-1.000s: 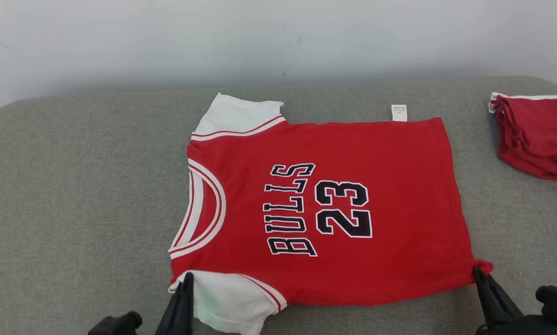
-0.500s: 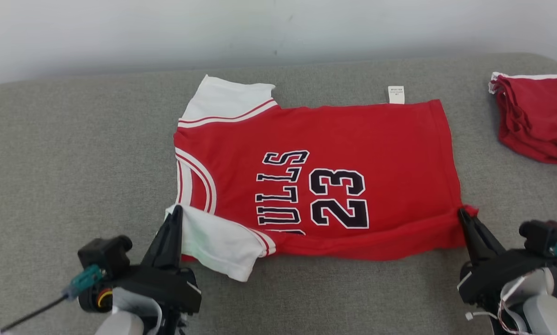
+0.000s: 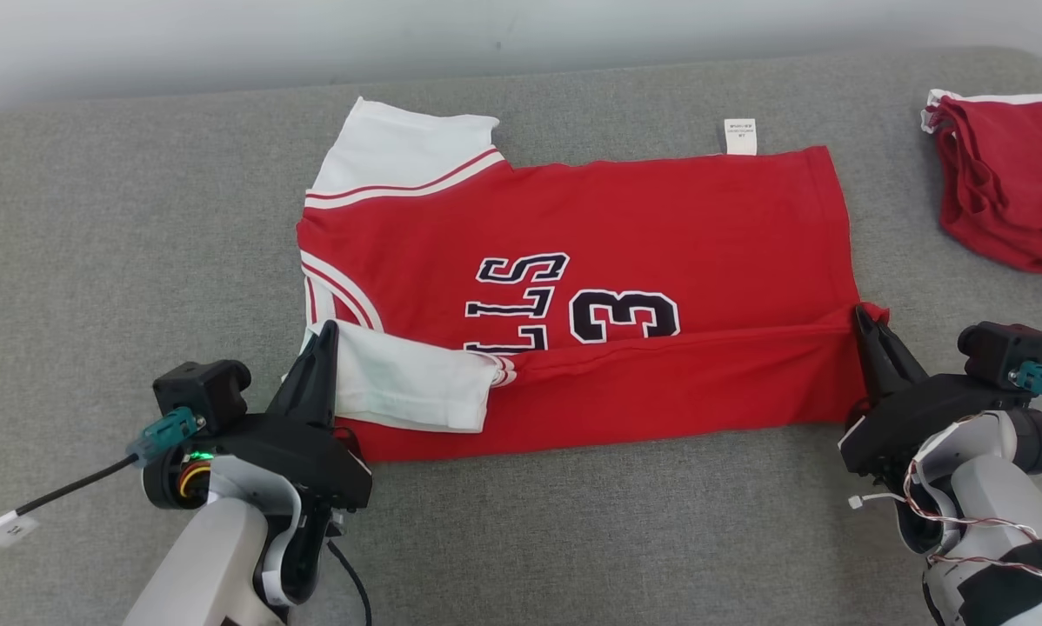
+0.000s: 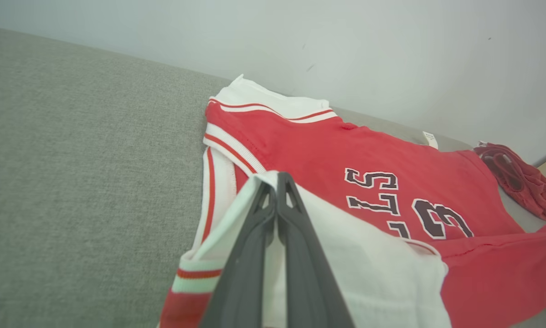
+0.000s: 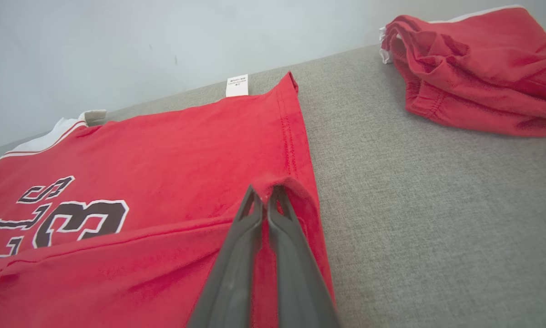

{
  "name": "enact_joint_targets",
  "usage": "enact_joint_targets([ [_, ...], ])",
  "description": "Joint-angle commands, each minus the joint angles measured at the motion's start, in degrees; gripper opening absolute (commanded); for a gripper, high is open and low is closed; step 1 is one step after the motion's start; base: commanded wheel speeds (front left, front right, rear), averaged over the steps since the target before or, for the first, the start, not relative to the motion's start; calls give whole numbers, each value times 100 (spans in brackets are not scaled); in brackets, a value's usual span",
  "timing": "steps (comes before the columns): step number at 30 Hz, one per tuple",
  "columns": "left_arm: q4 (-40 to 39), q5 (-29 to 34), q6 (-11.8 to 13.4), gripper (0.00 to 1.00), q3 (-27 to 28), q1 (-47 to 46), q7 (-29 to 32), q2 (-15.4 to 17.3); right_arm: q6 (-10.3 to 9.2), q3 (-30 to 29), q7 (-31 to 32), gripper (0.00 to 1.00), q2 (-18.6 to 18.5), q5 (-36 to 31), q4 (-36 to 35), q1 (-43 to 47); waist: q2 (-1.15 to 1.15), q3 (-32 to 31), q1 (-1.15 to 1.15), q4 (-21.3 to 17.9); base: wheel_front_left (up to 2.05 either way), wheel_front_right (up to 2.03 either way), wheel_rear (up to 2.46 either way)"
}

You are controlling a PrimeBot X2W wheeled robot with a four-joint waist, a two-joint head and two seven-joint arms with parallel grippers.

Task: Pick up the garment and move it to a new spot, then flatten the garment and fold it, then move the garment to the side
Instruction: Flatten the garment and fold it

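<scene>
Mid-fold, my left gripper [image 3: 329,330] pinches the jersey [image 3: 643,217] by its sleeve [image 3: 408,387], my right gripper [image 3: 861,316] by its hem corner [image 3: 876,310]; next I release both near the middle of the jersey.

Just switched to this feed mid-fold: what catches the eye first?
The red jersey lies across the grey cushion, its near edge doubled over the black lettering. The left gripper is shut on its white sleeve at the near left, and the right gripper is shut on the jersey's near right corner. A second red garment sits bunched at the cushion's far right.
</scene>
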Motion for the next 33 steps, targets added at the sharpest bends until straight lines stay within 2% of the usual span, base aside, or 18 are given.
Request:
enact_joint_targets([
  [1,21,60,0,0,3,-65,-38,-9,-16,11,-46,0,18,17,17,-45,-1,0,-1,4,0,0,0],
  [2,105,71,-26,12,-3,-113,-84,-30,-16,40,-132,22,15,20,95,-98,-1,-3,-1,12,0,0,0],
  [3,177,94,-50,100,-12,-151,-155,-50,-16,76,-212,81,22,43,173,-132,-1,-13,-1,21,0,0,0],
  [4,251,92,-43,100,0,-169,-226,-70,-16,116,-273,100,29,58,243,-152,-1,-28,-1,28,0,0,0],
  [13,436,77,-123,100,274,322,-617,-135,-16,356,-830,100,-217,124,391,270,-1,-343,-1,123,0,0,0],
  [22,150,287,-84,100,377,1307,-642,-96,-16,415,-877,100,-376,99,106,1047,-1,-493,-1,158,0,0,0],
  [33,537,385,-100,100,264,1049,-579,-107,-16,403,-657,100,-243,-131,289,904,-1,-325,-1,77,0,0,0],
])
